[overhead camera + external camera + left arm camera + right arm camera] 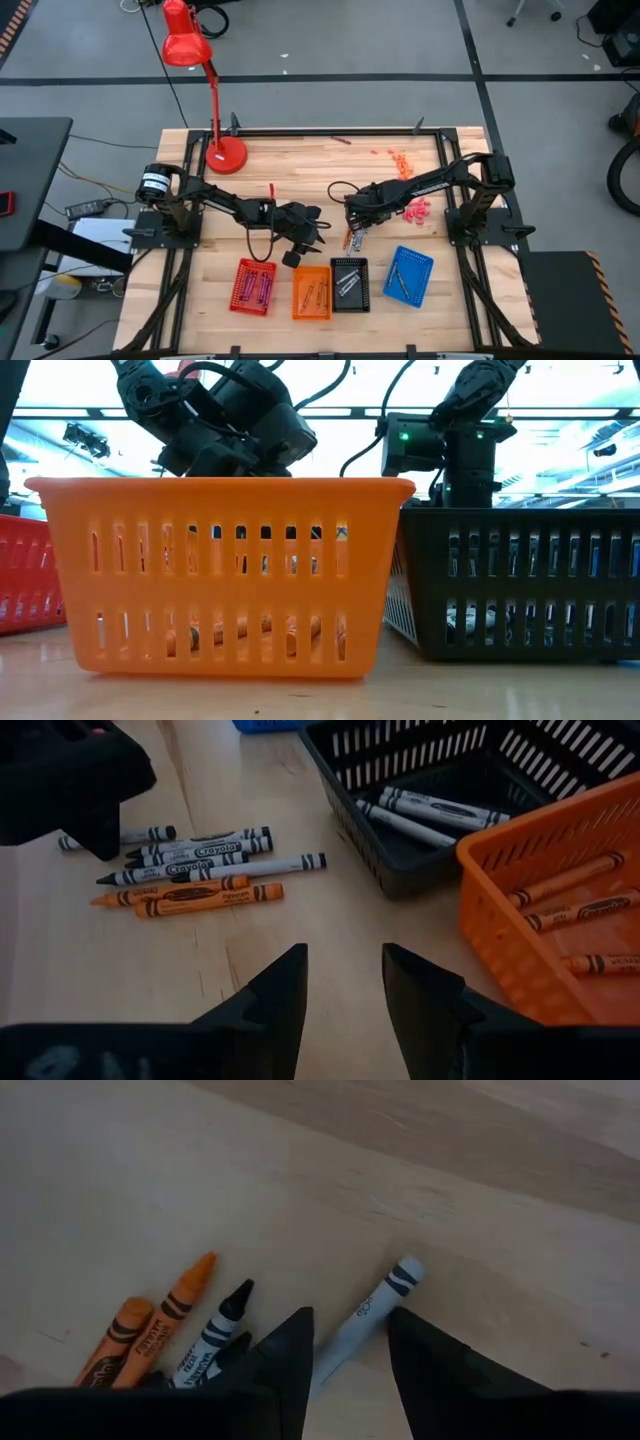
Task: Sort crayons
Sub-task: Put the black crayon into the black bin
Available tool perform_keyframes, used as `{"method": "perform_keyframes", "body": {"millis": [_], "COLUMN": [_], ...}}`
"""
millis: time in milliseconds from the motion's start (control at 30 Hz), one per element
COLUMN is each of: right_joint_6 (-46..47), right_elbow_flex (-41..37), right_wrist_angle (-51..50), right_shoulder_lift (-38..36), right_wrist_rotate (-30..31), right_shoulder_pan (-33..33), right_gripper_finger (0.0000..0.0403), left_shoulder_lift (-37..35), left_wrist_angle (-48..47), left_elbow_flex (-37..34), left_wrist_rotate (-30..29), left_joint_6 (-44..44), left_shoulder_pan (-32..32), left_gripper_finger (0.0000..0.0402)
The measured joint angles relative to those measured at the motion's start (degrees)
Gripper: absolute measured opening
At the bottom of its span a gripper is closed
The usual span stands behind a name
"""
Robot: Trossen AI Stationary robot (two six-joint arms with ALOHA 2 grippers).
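The right pincer (347, 1370) hovered open at lower centre, fingers astride a white paper-wrapped crayon (368, 1315) lying on the wooden tabletop (420, 1170). It ought to descend squarely, closing mid-barrel. The left pincer (342, 995), open and empty, waited beside the orange mesh tray (500, 910).

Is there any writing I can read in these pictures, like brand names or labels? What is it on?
"Crayola": on a grey crayon lying loose on the table, left wrist view.
"Crayola", fainter: on an orange crayon in the orange tray.
Print on the loose orange crayons and on the white crayon between the right hand's fingers: too blurred to read.
High and low views: nothing readable.
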Motion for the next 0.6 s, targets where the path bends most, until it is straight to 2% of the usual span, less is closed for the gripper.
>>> {"method": "perform_keyframes", "body": {"millis": [167, 433, 600], "right_joint_6": [-2.20, -6.50, -9.00], "right_elbow_flex": [-0.02, -0.01, 2.80], "right_wrist_angle": [-0.20, 0.82, -1.35], "right_shoulder_lift": [0.05, 0.13, 0.50], "right_wrist_rotate": [-0.24, -2.05, -2.72], "right_shoulder_pan": [0.00, -0.07, 0.36], "right_gripper_finger": [0.0115, 0.0048, 0.0020], "left_shoulder_lift": [0.00, 0.00, 0.00], "left_wrist_angle": [0.39, 0.35, 0.29], "left_elbow_flex": [0.00, 0.00, -0.02], "left_wrist_rotate": [0.00, 0.00, 0.00], "left_joint_6": [0.00, 0.00, -0.02], "left_shoulder_pan": [0.00, 0.00, 0.25], "left_gripper_finger": [0.0141, 0.0141, 0.0141]}}
